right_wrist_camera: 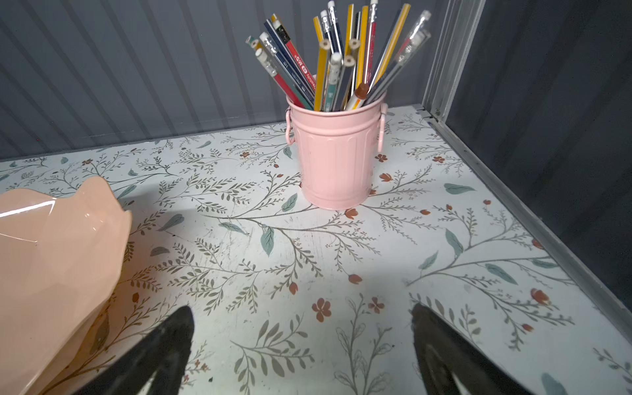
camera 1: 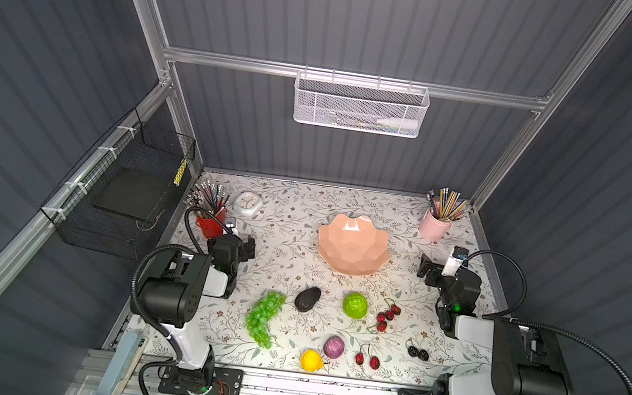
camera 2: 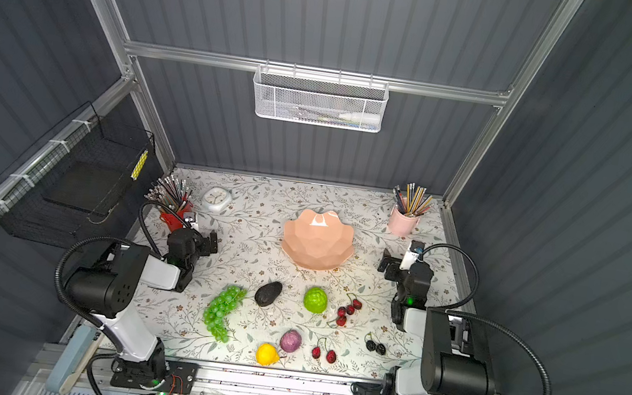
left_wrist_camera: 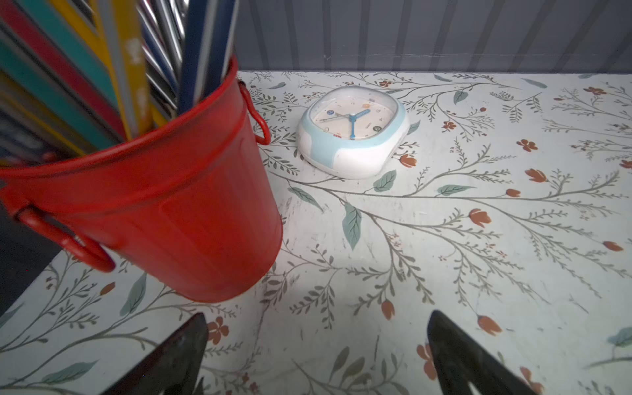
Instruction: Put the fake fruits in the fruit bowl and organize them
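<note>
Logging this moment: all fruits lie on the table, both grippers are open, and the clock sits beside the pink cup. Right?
No. The clock sits beside the red cup, as the left wrist view shows; the pink cup stands in the opposite far corner. The rest holds: the fruits lie on the table, and the left gripper and right gripper are open.

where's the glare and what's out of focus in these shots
In both top views, a glare patch sits on the inner far wall of the fruit bowl. In the left wrist view, the pencils in the red pencil cup are blurred near the lens; the clock is sharp. In the right wrist view, a glare streak runs near the bowl's rim; the pink pencil cup is sharp.
</note>
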You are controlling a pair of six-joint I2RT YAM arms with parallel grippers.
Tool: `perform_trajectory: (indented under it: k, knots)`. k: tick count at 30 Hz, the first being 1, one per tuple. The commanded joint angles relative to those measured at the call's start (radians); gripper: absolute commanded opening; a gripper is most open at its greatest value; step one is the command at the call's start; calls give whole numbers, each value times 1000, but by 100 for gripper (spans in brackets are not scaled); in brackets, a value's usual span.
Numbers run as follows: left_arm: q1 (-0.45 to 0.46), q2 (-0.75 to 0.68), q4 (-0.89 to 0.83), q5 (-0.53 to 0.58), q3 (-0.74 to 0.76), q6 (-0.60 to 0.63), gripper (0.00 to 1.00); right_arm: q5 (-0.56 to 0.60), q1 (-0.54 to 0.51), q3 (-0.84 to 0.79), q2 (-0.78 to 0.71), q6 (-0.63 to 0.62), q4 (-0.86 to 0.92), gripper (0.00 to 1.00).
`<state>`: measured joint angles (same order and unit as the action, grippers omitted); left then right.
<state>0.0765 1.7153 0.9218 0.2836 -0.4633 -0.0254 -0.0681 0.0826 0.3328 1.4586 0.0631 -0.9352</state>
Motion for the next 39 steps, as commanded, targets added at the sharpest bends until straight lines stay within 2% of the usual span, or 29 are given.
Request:
perform_trajectory:
  k: [1,29,31,35,39]
  knots:
    - [-6,4,28,-10,5,18,100,5,3,-5,-1,-2,-31,99]
    - [-6,3,28,-10,7,19,100,5,3,-3,-1,2,-29,99]
    - [-6,-2,33,-3,8,19,100,30,3,-6,-16,10,-29,99]
    - [-5,-73,-238,67,-97,-20,100,84,3,9,-157,28,113,99]
    - [-6,-92,-412,122,-204,-34,100,115,3,73,-317,78,327,99]
